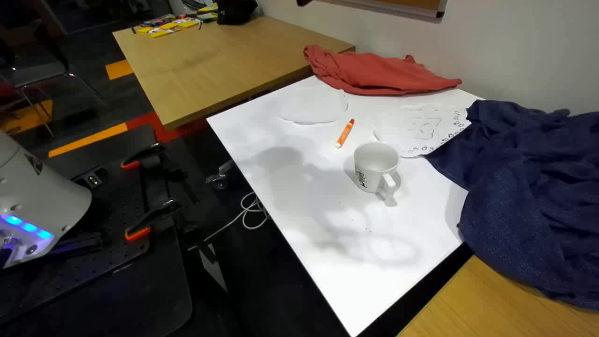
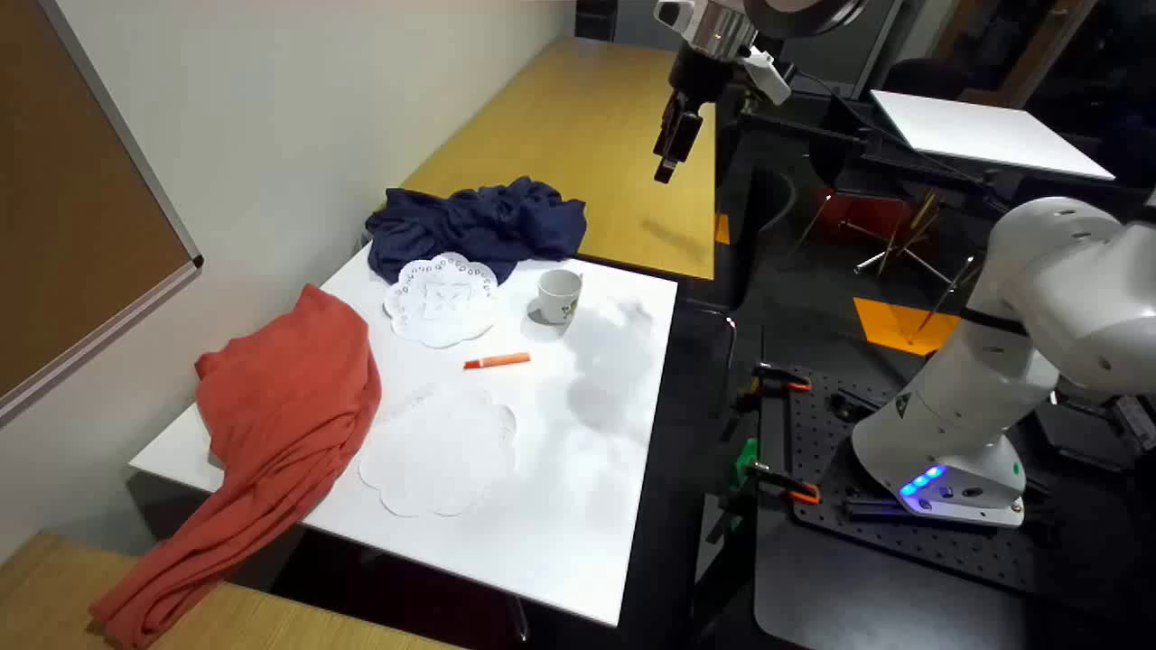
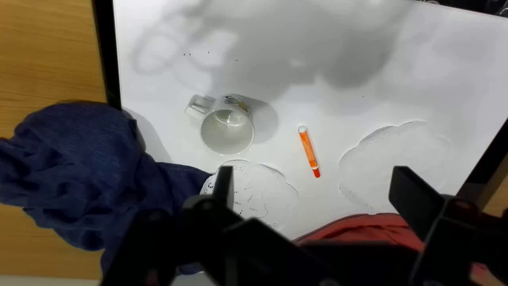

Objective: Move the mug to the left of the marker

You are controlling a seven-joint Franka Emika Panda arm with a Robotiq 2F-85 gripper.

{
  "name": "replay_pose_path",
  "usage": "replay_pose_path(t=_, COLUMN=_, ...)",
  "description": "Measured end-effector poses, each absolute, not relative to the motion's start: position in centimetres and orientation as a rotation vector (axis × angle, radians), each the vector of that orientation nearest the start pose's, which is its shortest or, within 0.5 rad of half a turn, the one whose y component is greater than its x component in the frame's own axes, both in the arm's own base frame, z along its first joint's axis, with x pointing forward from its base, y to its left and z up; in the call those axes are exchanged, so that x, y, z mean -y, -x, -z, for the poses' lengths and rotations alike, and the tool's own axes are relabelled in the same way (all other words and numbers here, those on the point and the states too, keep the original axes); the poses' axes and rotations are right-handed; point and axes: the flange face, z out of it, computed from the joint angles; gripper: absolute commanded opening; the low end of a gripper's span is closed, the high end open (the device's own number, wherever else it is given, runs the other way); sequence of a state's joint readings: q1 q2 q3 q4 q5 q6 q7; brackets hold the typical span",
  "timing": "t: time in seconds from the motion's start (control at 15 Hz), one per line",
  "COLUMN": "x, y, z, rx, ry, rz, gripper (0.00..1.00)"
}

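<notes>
A white mug with a dark print stands upright on the white table; it shows in both exterior views (image 1: 374, 171) (image 2: 558, 298) and in the wrist view (image 3: 227, 133). An orange marker with a red cap lies flat near it, apart from it, in both exterior views (image 1: 345, 134) (image 2: 497, 360) and in the wrist view (image 3: 308, 151). In the wrist view the mug is left of the marker, its handle pointing left. My gripper (image 2: 668, 170) is high above the table. Its two fingers are wide apart and empty in the wrist view (image 3: 311, 171).
A lacy white doily (image 2: 442, 300) lies beside the mug and marker. Another white doily (image 2: 441, 451) lies on the marker's other side. A dark blue cloth (image 2: 479, 226) and a red cloth (image 2: 293, 397) lie along the white table's (image 2: 578, 542) edges. Wooden tables adjoin it.
</notes>
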State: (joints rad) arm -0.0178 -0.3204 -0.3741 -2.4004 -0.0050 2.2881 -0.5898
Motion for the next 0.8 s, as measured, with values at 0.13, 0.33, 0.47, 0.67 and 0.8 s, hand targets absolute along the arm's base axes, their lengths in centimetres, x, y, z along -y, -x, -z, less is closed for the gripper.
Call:
replay_pose_path(t=0.13, x=18.24, y=-42.79, z=-44.68, rx=0.322, ry=3.095, rz=0.339, gripper=1.0)
replay_pose_path(t=0.33, x=18.24, y=-42.79, z=-44.68, rx=0.322, ry=3.095, rz=0.339, gripper=1.0)
replay_pose_path(t=0.47, x=18.24, y=-42.79, z=-44.68, rx=0.322, ry=3.095, rz=0.339, gripper=1.0)
replay_pose_path(t=0.67, x=18.24, y=-42.79, z=-44.68, rx=0.322, ry=3.095, rz=0.339, gripper=1.0)
replay_pose_path(t=0.8, x=18.17, y=-42.82, z=-44.66, rx=0.324, ry=3.097, rz=0.337, gripper=1.0)
